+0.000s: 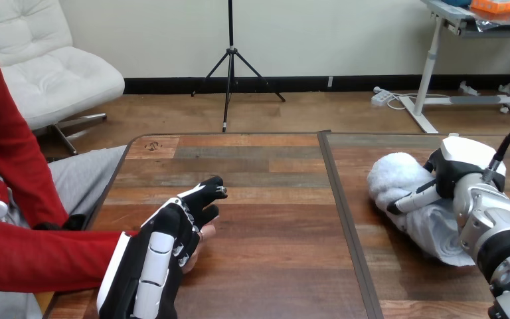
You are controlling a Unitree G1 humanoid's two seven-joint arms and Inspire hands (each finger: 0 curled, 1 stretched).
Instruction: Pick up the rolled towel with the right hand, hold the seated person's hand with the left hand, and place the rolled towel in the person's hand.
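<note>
The rolled white towel (pixel 398 183) lies on the table's right half. My right hand (pixel 468 163) sits on its right end, with fingers (pixel 412 197) curled over the roll. At the near left, my left hand (pixel 166 256) shows its back to the camera, fingers (pixel 209 191) stretched nearly straight toward the table's middle. The person's hand (pixel 206 231) lies beneath it on its right side, and only part of the fingers peeks out. The two touch, and I see no finger of mine wrapped round it. The person's red-sleeved forearm (pixel 46 256) comes in from the left edge.
A dark seam (pixel 339 212) splits the wooden table (pixel 272 199) into two panels from front to back. The person sits close against the table's left edge.
</note>
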